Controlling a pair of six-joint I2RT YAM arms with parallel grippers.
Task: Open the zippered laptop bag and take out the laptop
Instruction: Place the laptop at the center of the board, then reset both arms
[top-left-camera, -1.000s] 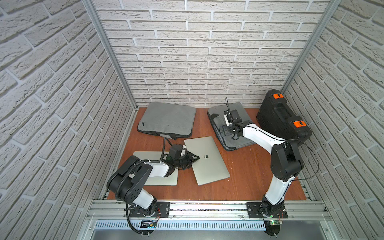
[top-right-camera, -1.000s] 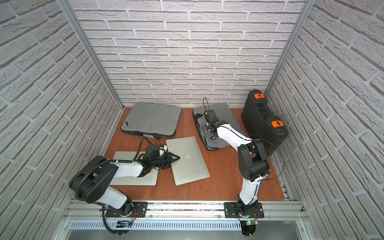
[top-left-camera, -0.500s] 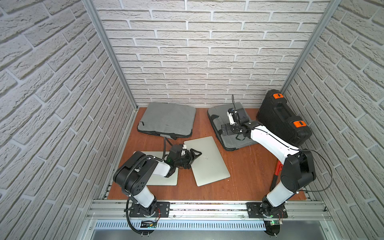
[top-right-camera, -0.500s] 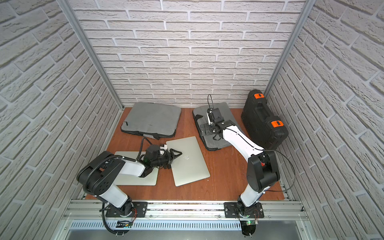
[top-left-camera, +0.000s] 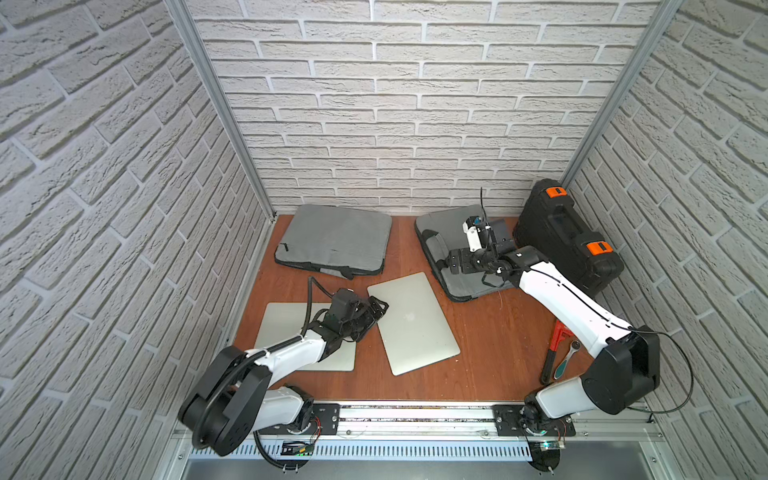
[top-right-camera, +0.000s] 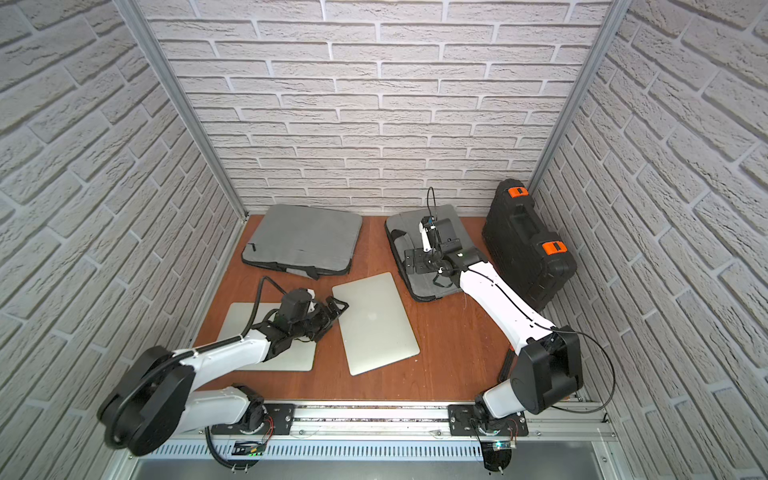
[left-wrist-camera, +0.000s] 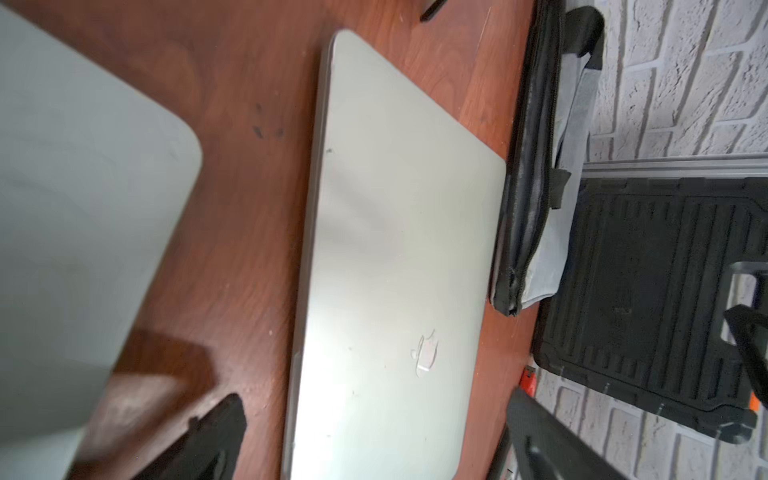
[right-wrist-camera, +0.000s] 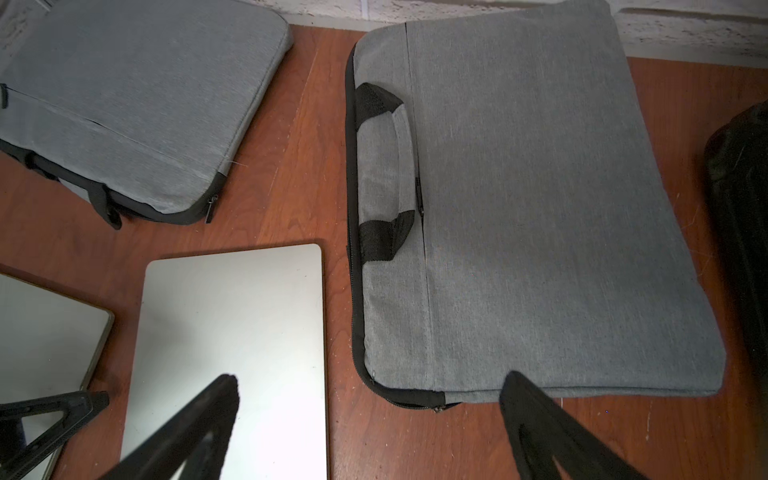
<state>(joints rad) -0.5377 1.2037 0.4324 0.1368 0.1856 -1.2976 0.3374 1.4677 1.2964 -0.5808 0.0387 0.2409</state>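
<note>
A: Nearest stuff?
B: Red wrench (top-left-camera: 555, 347) is lying near the right front edge of the surface (top-left-camera: 490, 332). Past it, two shut silver laptops are lying flat: the task laptop (top-left-camera: 415, 328) mid-surface, outside any bag, and a second laptop (top-left-camera: 282, 328) just left of it.
A: Left hand?
B: Left hand (top-left-camera: 377, 306) is hovering at the task laptop's left edge, fingers spread wide, gripping nothing.
A: Right one?
B: Right hand (right-wrist-camera: 370, 434) is hanging over the right grey bag (top-left-camera: 436, 241), also spread wide and empty.
A: Zip undone?
B: Can't tell.
A: Further back?
B: Left grey bag (top-left-camera: 336, 239) is lying by the back wall, and a black case (top-left-camera: 557, 232) is sitting in the right corner.
</note>
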